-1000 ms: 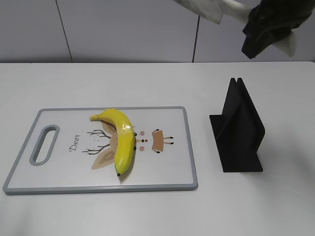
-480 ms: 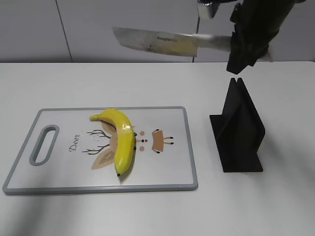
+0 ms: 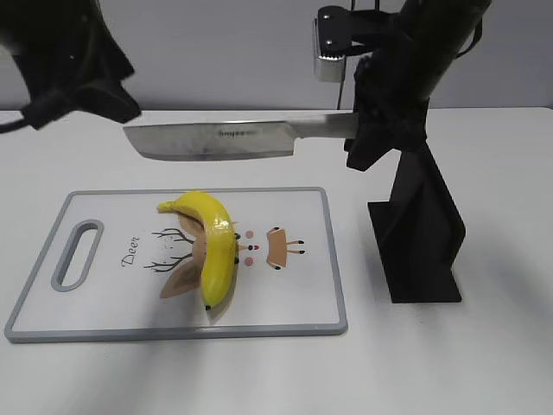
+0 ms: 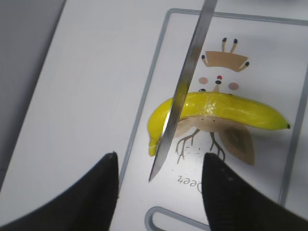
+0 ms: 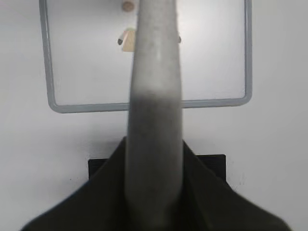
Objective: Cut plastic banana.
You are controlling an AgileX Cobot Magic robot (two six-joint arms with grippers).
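Exterior view: right gripper [image 3: 367, 134] is clamping the handle of a knife [image 3: 216, 142], holding the blade level in the air above the banana [image 3: 212, 246]. Banana is lying on the cutting board [image 3: 302, 298], left of the black knife stand [image 3: 421, 229]. Left gripper [image 4: 159, 192] is hovering high at far left, fingers spread, holding nothing.

Cutting board [image 3: 294, 316] on table [image 3: 484, 363], left of centre. Banana [image 3: 218, 251] lies on board, mid-board. Knife [image 3: 216, 141] held level in air above board's far edge, blade pointing left. Knife stand [image 3: 422, 233] on table right of board, apart from it.
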